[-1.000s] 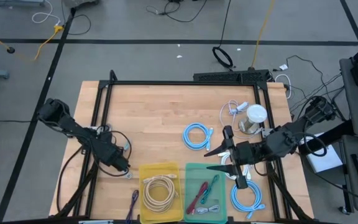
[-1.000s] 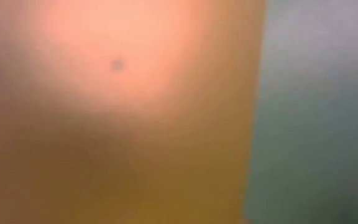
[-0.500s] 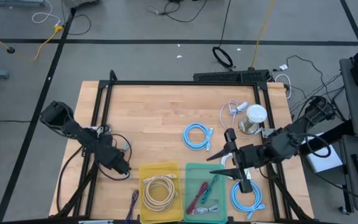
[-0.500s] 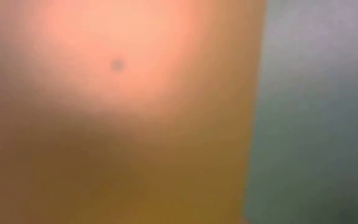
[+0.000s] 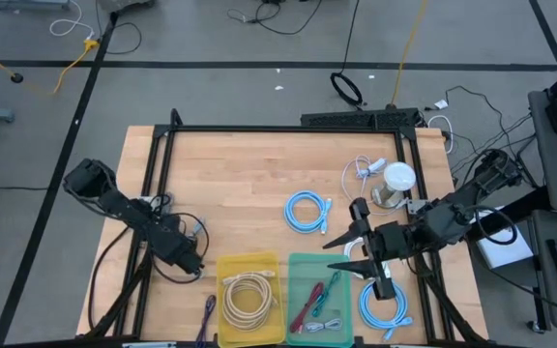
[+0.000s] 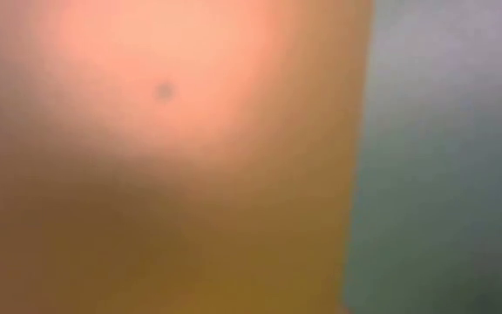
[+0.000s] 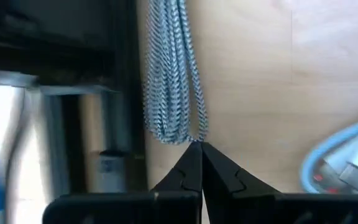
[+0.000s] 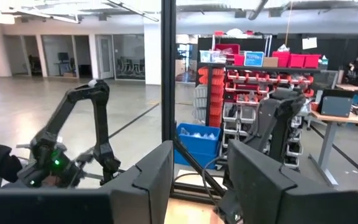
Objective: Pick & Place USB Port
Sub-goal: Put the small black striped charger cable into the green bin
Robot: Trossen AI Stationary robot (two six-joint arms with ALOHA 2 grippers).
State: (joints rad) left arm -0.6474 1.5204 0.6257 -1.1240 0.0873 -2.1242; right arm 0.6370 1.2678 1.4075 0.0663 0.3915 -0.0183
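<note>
While left gripper [image 7: 199, 149] pinches braided cable [image 7: 173, 81], right gripper [image 5: 341, 248] open

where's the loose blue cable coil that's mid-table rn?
High view: the blue cable coil lies on the bare wood right of centre, just left of the right gripper and above the green bin.

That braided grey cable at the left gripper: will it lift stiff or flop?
Probably floppy: the braided cable runs as several loose strands from the shut left gripper, so it should drape and trail. It looks light, though the strands may snag on the black frame beside them.
</note>
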